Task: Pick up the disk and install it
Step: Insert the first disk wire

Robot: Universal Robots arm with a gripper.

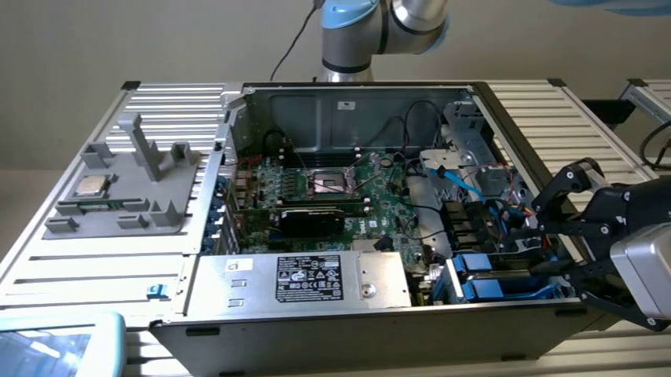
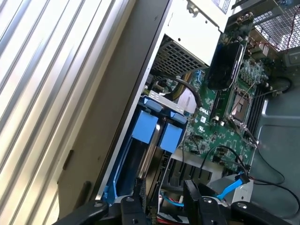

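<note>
Exterior view | open computer case [image 1: 314, 110] on slatted table [image 1: 63, 251] | arm [image 1: 367, 31] comes in low from the exterior view's right, wrist tilted toward the case's near corner | gripper [image 1: 543, 250] spread, pinching nothing | disk [image 1: 491, 284] in that corner's bay, just beside the fingertips

Bright even light; glare on ribbed table [image 1: 63, 263]; case [image 1: 314, 118] interior in shadow
</note>
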